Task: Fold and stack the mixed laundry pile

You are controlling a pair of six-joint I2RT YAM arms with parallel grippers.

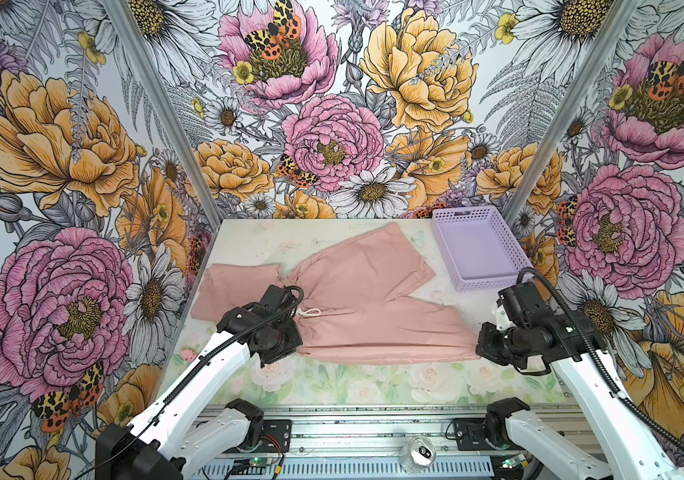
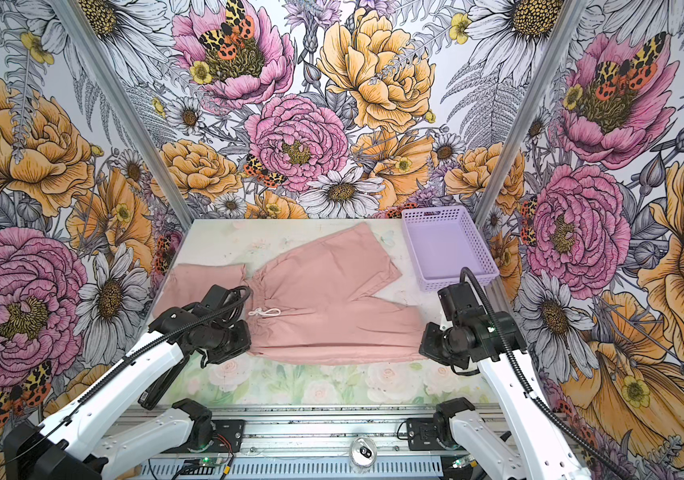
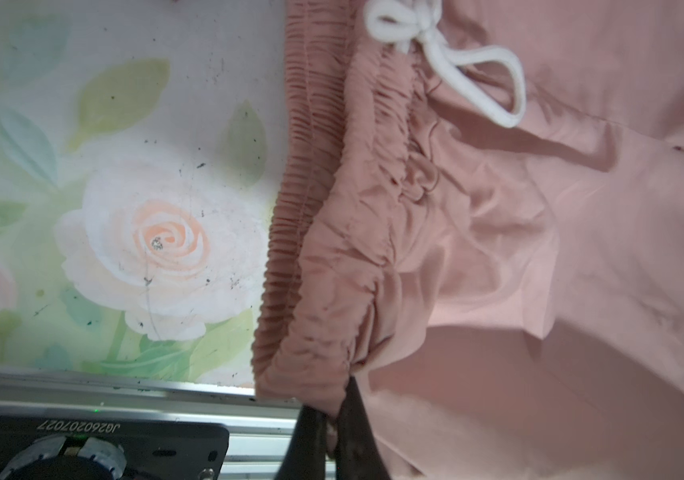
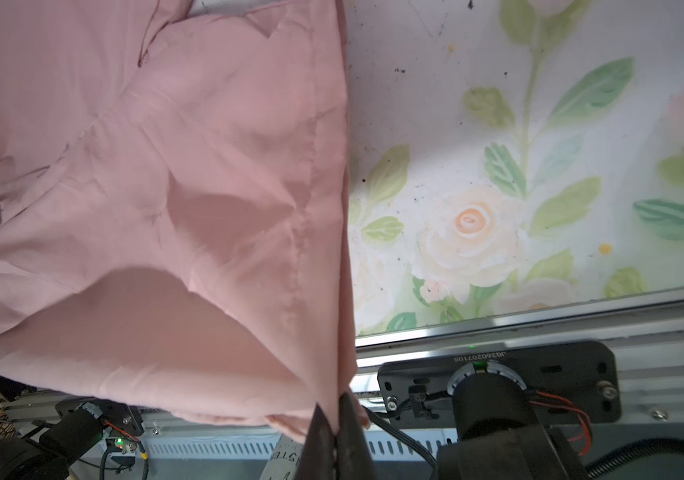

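At far left of the table (image 1: 332, 390), a folded pink garment (image 1: 234, 291) is seen lying flat in both top views, its right edge a little apart from the waistband of the pink shorts (image 1: 373, 299).

Next, the left gripper (image 3: 332, 419) is seen at the near waistband corner of the shorts; in the left wrist view its dark fingers (image 3: 354, 432) are pinched tight on the gathered elastic edge, w/ fabric lifted off the table there. In the top views the gripper tips are hidden under the wrist.

Shorts are spread across the table centre, waistband to the left, legs fanned to the right; one leg runs toward the back, the other along the near side. A white drawstring (image 2: 264, 312) is tied in a bow at mid-waistband.

At the near leg's hem corner, the right gripper (image 4: 338, 424) is clamped on the cloth, jaws closed on the hem, per the right wrist view.

At back right, a lavender basket (image 1: 479, 249) sits apart from the shorts, nothing visible inside.
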